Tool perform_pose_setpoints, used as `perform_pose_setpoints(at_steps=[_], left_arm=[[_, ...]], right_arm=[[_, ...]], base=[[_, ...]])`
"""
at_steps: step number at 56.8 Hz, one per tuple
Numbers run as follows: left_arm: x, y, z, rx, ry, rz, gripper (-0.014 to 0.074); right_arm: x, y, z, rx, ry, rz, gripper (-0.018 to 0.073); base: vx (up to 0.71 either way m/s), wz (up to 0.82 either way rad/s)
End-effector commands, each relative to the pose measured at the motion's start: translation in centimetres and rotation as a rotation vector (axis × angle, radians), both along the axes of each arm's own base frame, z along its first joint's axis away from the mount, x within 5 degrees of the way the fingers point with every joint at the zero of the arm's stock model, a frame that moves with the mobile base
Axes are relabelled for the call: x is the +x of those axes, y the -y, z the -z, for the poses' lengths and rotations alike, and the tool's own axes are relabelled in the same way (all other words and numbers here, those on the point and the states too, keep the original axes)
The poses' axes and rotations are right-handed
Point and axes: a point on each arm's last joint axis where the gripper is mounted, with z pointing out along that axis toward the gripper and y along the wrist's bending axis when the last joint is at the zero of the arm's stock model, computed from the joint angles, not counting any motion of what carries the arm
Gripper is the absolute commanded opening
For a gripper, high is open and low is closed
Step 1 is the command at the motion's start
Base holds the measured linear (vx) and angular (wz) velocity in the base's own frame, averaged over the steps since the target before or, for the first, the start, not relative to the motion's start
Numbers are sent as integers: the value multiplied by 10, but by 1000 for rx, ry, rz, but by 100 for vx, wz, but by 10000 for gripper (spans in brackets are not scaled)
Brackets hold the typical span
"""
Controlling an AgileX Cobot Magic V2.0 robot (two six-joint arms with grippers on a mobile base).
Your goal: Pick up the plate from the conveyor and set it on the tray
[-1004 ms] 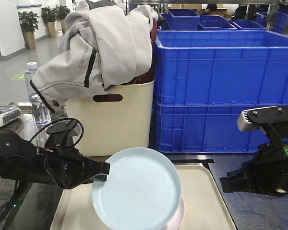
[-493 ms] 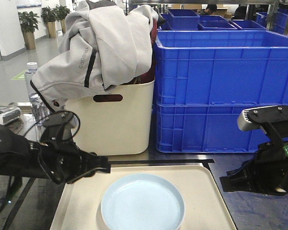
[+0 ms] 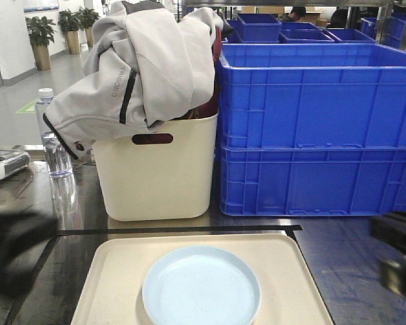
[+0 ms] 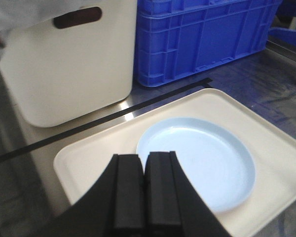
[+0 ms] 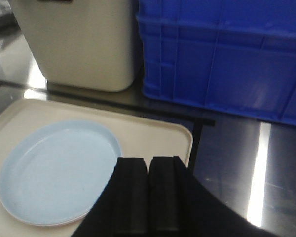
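The left jaws [image 4: 144,190] are pressed together and hold nothing. The right jaws [image 5: 149,192] are pressed together too, and they are empty as well. They sit off either side of the tray [image 3: 284,254], apart from the plate.

The light blue plate [image 3: 201,286] lies flat on the cream tray, near its middle. A thin pink rim peeks out under it, so it may rest on another plate, but that is hard to tell. No jaws touch it.

So the plate looks put down, and the step now, I think, is pulling the arms away. To do it well, go up and back slowly, so nothing bumps the plate or slides the tray on the shiny surface [image 3: 352,247].

Behind the tray stand a cream tub [image 3: 159,172] with a grey jacket [image 3: 139,68] on it, and blue crates [image 3: 318,128]. Stay clear of those. The conveyor is not in view.
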Motion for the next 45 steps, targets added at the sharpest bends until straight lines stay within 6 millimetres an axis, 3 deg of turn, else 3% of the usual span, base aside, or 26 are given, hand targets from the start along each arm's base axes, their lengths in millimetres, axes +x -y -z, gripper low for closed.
perform_pose_setpoints(at_steps=[1, 9, 20, 45], left_arm=[[-35, -16, 8, -67, 147, -73, -3], [-79, -34, 44, -142, 268, -143, -3], [-109, -42, 50, -178, 368, -134, -3], [-113, -43, 49, -181, 379, -128, -3]], right_arm=[[-29, 10, -1, 32, 196, 26, -9], [-52, 19, 34, 63, 274, 57, -9], [-54, 21, 43, 127, 309, 82, -9], [-54, 20, 44, 126, 304, 80, -9]], base=[[0, 0], [0, 0], [0, 0], [0, 0]])
